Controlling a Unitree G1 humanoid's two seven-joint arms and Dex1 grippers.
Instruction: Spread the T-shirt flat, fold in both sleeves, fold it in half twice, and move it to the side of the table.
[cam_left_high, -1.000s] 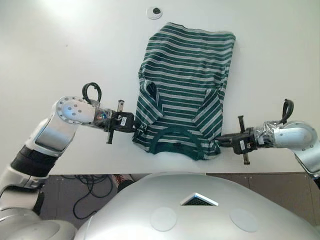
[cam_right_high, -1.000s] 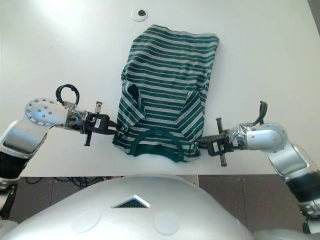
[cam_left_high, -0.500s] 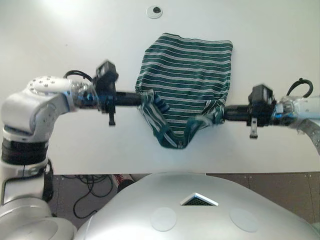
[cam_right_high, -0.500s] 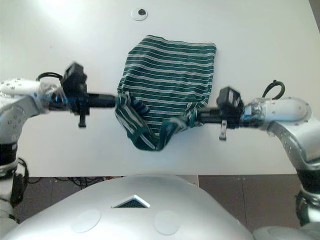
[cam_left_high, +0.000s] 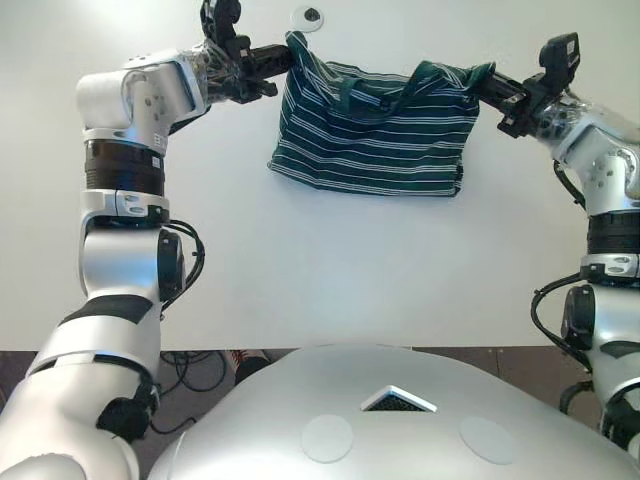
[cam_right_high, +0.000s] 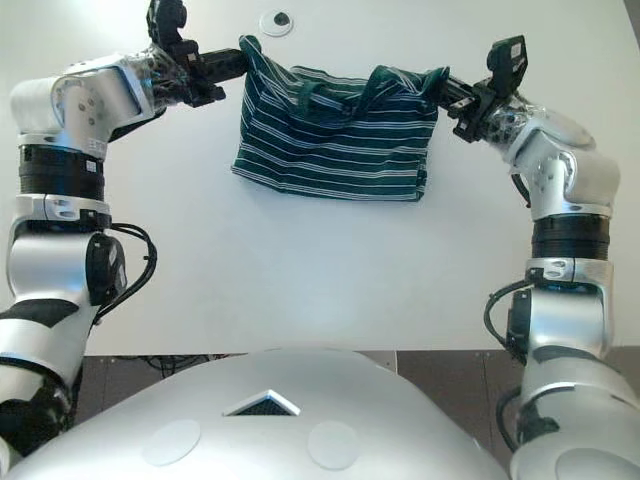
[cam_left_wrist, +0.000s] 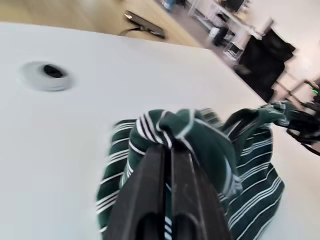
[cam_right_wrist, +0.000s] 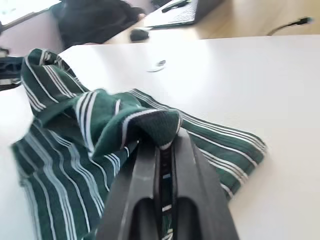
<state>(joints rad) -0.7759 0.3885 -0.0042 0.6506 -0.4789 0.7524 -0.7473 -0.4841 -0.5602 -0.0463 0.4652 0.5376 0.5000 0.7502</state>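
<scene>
While half aloft, T-shirt (cam_left_high: 375, 135) over table (cam_left_high: 300, 260).

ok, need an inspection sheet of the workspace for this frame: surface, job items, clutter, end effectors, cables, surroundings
Surface: white table, flat.
Job's things: green striped T-shirt, strung between both arms at the far side, lower part resting on the table, apparently doubled over.
Clutter: round grommet in the tabletop beyond the shirt.
End effectors: left end effector shut on the T-shirt; right end effector shut on the T-shirt.
Cables: black cables on the floor under the near edge.
Surroundings: laptop on another desk; dark chairs, blurred.
</scene>
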